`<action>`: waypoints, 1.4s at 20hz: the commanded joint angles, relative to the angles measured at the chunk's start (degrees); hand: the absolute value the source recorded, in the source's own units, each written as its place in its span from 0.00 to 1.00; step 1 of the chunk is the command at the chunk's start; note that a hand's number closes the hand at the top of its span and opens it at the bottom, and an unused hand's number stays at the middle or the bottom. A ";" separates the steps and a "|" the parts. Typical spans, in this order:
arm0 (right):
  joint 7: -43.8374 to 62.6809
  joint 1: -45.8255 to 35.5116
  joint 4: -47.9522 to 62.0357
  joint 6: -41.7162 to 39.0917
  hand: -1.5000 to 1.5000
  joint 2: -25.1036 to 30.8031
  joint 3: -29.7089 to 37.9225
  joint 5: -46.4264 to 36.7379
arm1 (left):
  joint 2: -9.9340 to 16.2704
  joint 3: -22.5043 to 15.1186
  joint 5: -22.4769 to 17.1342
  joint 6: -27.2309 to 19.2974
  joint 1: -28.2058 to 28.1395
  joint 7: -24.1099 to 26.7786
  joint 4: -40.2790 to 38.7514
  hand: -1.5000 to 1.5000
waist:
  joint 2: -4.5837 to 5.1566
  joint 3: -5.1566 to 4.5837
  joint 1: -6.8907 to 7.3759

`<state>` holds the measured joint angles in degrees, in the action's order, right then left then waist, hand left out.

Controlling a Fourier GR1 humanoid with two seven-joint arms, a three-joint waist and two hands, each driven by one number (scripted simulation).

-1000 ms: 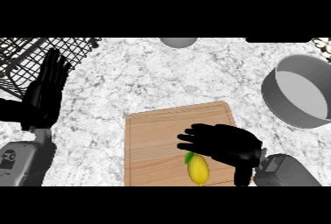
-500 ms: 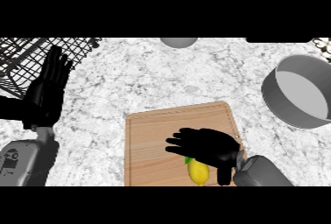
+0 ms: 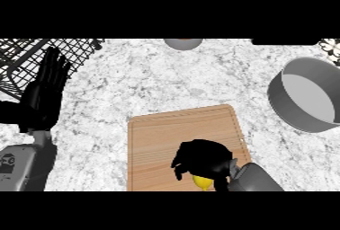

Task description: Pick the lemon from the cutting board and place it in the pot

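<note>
Your right hand (image 3: 201, 159) curls down over the lemon (image 3: 202, 182) at the cutting board's (image 3: 166, 134) six o'clock edge, seemingly gripping it, though mostly hiding it; the pot (image 3: 306, 101) waits at two o'clock; left hand (image 3: 41, 96) rests open at nine

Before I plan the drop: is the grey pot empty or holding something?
Empty: the round grey metal pot shows only its bare light-grey floor inside.

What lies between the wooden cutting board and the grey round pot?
In the head view, only bare speckled counter lies between the wooden cutting board and the grey round pot.
</note>
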<state>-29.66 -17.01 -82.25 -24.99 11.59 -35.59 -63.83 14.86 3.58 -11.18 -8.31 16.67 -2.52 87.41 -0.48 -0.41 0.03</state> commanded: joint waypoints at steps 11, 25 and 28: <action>-4.10 6.24 -6.46 9.75 1.00 1.07 0.79 -5.27 | 0.31 2.33 0.29 1.63 1.87 -1.71 -0.41 0.50 | 0.45 0.42 -0.41; 19.06 42.70 -48.43 17.48 1.00 3.29 2.58 -7.80 | -1.40 1.51 1.98 -0.43 -3.98 -0.99 3.63 0.50 | -0.29 0.43 -3.25; 22.93 44.73 -55.12 18.56 1.00 2.36 7.71 -7.88 | -1.02 1.83 1.02 1.21 -4.81 -0.37 3.44 0.50 | -0.02 0.41 -2.16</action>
<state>-10.73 22.03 -128.21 -9.04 13.96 -31.34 -71.74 13.85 5.56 -9.70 -7.91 12.74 -2.74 90.18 -0.62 -0.05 -2.70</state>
